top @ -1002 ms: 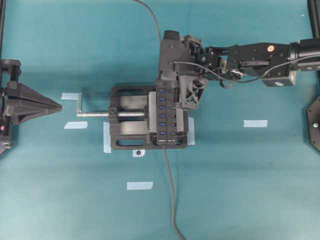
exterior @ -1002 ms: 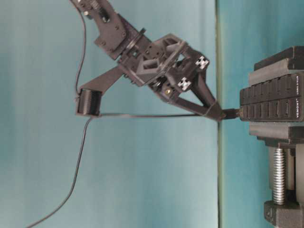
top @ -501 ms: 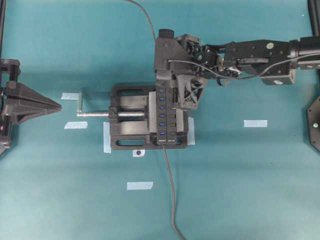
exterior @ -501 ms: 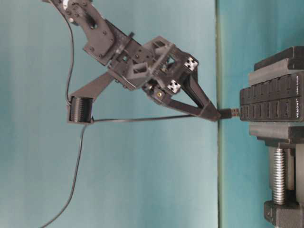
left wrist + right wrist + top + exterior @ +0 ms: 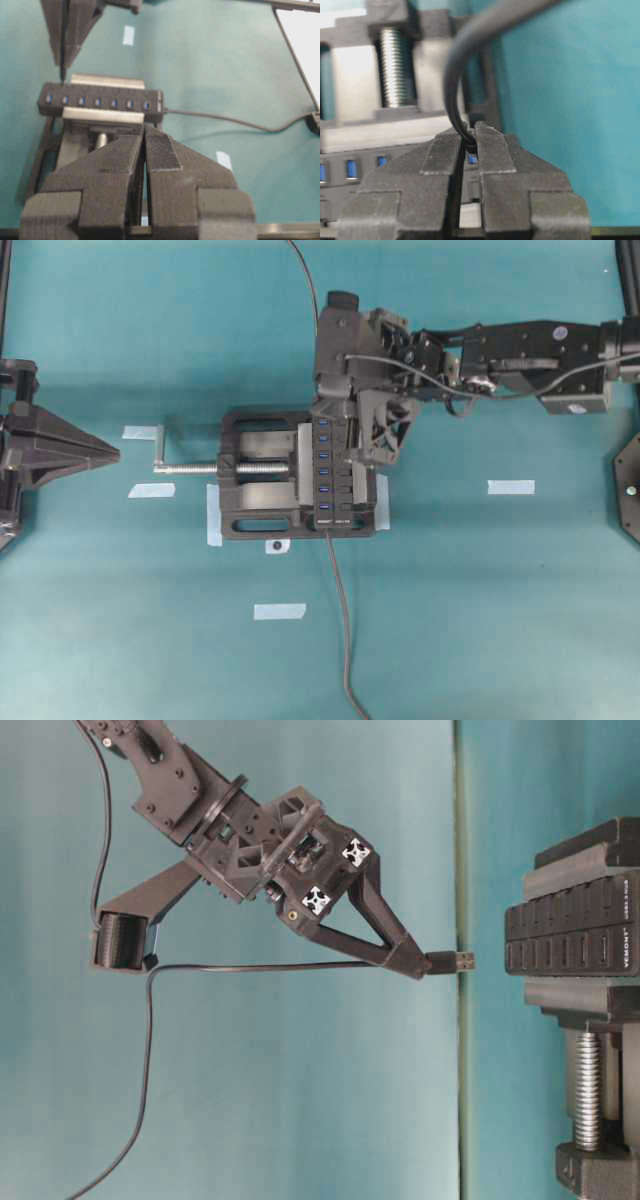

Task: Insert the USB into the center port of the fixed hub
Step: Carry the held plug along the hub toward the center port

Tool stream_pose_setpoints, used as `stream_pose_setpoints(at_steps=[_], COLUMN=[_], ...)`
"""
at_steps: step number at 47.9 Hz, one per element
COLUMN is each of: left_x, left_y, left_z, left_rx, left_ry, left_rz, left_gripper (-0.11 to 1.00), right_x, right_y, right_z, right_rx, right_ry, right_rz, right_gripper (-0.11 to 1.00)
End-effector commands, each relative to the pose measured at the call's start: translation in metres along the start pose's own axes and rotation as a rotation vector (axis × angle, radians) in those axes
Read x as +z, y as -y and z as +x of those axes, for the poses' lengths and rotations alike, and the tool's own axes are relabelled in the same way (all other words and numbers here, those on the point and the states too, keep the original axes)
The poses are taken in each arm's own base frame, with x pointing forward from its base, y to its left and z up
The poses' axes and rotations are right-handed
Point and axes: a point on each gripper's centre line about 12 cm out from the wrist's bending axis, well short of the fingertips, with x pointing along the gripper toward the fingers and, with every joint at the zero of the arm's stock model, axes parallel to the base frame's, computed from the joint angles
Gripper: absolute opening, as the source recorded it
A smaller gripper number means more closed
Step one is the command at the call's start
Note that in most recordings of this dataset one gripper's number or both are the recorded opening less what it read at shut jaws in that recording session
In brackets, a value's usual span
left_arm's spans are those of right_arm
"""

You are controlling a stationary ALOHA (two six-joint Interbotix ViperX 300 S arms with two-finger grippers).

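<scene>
Right gripper point(image 5: 415, 960): it is closed on the USB point(image 5: 452, 961); in the right wrist view the two fingers are pressed together on the plug body and the dark cable point(image 5: 465, 65) comes up out of the grip.

USB position: in the table-level view the metal tip is seen sticking out past the fingertips, clear of the hub face, with a visible gap between them; nothing is inserted yet.

USB long axis: it is pointed straight at the face of the fixed hub point(image 5: 575, 938), so the axis is judged to be about in line with the insertion direction.

Position along the port row: in the overhead view the right gripper point(image 5: 335, 410) is held over the far end of the fixed hub point(image 5: 330, 475), not over its middle.

Center port point(image 5: 98, 102): it lies further along the row from the plug, toward the end where the hub's own cable leaves; a shift along the row is judged necessary before any push.

Left gripper point(image 5: 145, 137): it is seen closed and empty, parked well apart from the vise point(image 5: 262, 475).

Nearer arm: the right one, which already carries the plug.
</scene>
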Motion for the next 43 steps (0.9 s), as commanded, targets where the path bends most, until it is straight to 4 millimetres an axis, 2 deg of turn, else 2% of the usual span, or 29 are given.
stream_pose_setpoints(at_steps=[1, 43], left_x=[0.0055, 0.0070], left_y=[0.0009, 0.0008], left_z=[0.0004, 0.0003], left_rx=[-0.003, -0.002], left_ry=[0.014, 0.018], left_rz=[-0.001, -0.005], left_gripper=[0.00, 0.00], right_x=[0.0167, 0.0199], right_y=[-0.0009, -0.0098], right_z=[-0.0132, -0.0203], right_rx=[0.000, 0.017], right_ry=[0.060, 0.070], right_rz=[0.015, 0.012], right_gripper=[0.07, 0.07])
